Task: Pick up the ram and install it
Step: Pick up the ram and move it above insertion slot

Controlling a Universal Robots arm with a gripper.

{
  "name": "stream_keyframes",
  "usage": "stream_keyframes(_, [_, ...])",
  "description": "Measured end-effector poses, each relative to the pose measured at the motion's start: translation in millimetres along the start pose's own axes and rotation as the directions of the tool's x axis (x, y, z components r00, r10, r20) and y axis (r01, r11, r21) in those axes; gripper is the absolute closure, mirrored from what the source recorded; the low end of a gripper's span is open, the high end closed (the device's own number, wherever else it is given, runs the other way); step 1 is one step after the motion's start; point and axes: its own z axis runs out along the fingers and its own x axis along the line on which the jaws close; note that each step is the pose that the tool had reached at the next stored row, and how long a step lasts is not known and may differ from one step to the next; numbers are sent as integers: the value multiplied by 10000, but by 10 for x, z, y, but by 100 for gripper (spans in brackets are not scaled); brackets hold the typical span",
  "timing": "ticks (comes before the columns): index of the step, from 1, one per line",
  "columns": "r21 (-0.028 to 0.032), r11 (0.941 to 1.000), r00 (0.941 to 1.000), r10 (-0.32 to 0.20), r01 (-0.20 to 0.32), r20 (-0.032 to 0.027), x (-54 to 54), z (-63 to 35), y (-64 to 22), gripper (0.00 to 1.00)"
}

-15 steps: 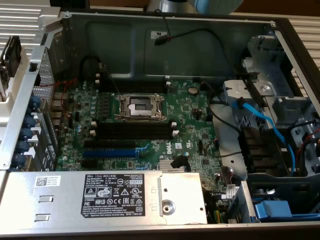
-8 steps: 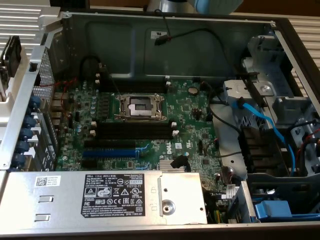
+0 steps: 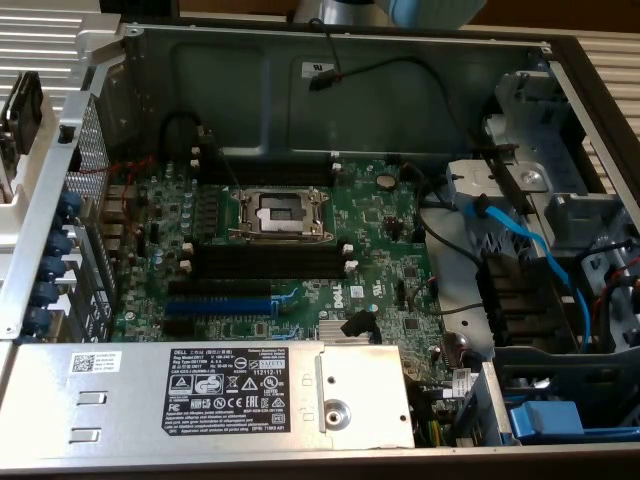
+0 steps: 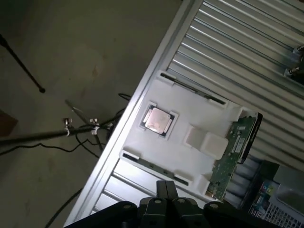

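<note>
In the wrist view my gripper [image 4: 166, 186] is shut with nothing between its fingers, hovering over a white tray [image 4: 199, 111] on a ribbed metal table. Two long thin dark sticks stand on edge in the tray, one along its far side [image 4: 192, 88] and one on the side nearest my gripper [image 4: 154, 167]; these look like the ram, seen edge-on. A silver processor chip [image 4: 158, 119] lies in a square pocket between them. In the exterior view the open computer case holds the green motherboard [image 3: 380, 230], with long black memory slots [image 3: 268, 262] that have white end clips.
A green circuit board on a dark drive [image 4: 233, 154] leans at the tray's end. The motherboard carries an open processor socket [image 3: 279, 212] and blue expansion slots [image 3: 218, 305]. A grey power supply [image 3: 200, 395], blue cables [image 3: 520, 245] and drive bays crowd the case. A stand and cables lie on the floor [image 4: 71, 128].
</note>
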Motion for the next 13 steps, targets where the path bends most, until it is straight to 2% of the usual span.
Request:
stream_keyframes(4, [-8,9973,9973,-732,732,-28,1,0,1,90])
stream_keyframes(7, [-14,9918,9918,-1275,1275,-50,1,0,1,90])
stream_keyframes(10, [-23,9833,9833,-1819,1819,-72,2,0,1,90])
stream_keyframes(13, [-32,9721,9720,-2347,2347,-91,2,0,1,90])
